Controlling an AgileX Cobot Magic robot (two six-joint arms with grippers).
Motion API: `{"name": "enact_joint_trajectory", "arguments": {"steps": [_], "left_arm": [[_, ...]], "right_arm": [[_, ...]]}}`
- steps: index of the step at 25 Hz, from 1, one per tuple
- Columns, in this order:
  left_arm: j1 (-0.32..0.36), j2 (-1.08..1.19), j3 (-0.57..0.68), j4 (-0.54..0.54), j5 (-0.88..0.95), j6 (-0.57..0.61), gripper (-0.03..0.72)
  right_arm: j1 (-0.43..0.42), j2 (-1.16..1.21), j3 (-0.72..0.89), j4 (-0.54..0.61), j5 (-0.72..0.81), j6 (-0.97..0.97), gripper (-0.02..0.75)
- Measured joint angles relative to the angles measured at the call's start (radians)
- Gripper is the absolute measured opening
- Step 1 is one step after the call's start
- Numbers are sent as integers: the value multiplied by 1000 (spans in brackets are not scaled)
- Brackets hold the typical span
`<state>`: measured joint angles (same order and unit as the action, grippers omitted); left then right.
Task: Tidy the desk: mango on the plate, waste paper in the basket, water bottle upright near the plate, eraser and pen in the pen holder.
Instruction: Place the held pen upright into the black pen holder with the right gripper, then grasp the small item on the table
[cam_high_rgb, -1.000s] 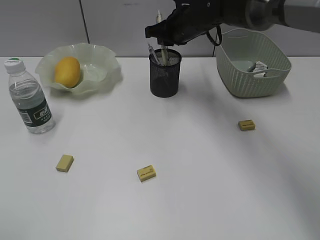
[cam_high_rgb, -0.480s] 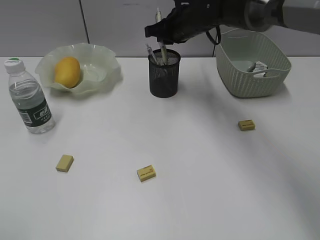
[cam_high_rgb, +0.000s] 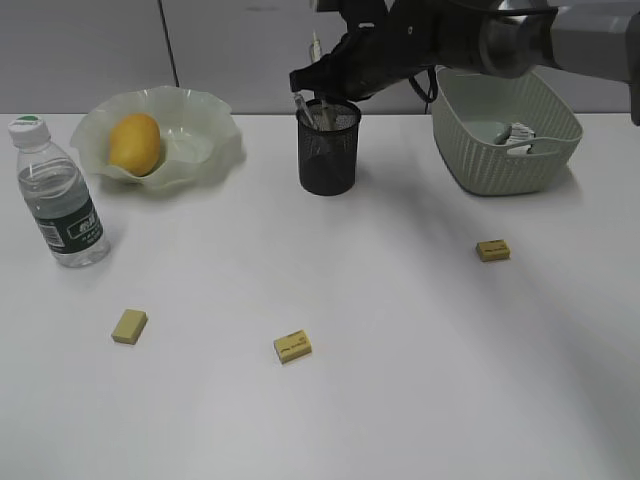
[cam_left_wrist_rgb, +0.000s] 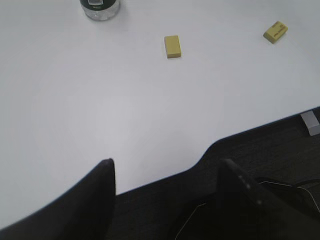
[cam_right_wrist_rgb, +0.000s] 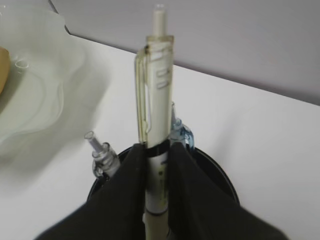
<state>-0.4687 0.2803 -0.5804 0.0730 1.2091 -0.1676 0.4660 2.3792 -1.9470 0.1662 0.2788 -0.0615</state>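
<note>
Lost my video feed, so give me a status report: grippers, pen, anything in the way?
Right gripper shut on pen, upright over pen holder. Left gripper open, empty, at desk edge. Two pens already in holder; no obstruction.

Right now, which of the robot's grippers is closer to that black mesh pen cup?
The right gripper. It sits right over the pen holder, clamped on a pen. The left gripper hangs back at the desk's near edge.

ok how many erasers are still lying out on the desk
3: left eraser near the water bottle, middle eraser at front, right eraser before the basket. Any inside the pen holder would be hidden.
</note>
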Motion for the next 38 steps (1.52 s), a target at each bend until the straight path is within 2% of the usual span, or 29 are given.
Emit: {"name": "enact_joint_trajectory", "arguments": {"steps": [2, 7, 10, 17, 32, 38], "left_arm": [[0, 0, 0, 0, 0, 0, 481], [0, 0, 0, 0, 0, 0, 481], [0, 0, 0, 0, 0, 0, 481], [0, 0, 0, 0, 0, 0, 481], [0, 0, 0, -1, -15, 0, 481], [0, 0, 0, -3, -77, 0, 481]], "right_arm": [[0, 0, 0, 0, 14, -11, 175], [0, 0, -1, 0, 78, -22, 385], [0, -7, -1, 0, 138, -24, 434], [0, -103, -5, -16, 322, -33, 447], [0, -351, -10, -77, 894, -29, 447], [0, -417, 7, -79, 926, 48, 447]]}}
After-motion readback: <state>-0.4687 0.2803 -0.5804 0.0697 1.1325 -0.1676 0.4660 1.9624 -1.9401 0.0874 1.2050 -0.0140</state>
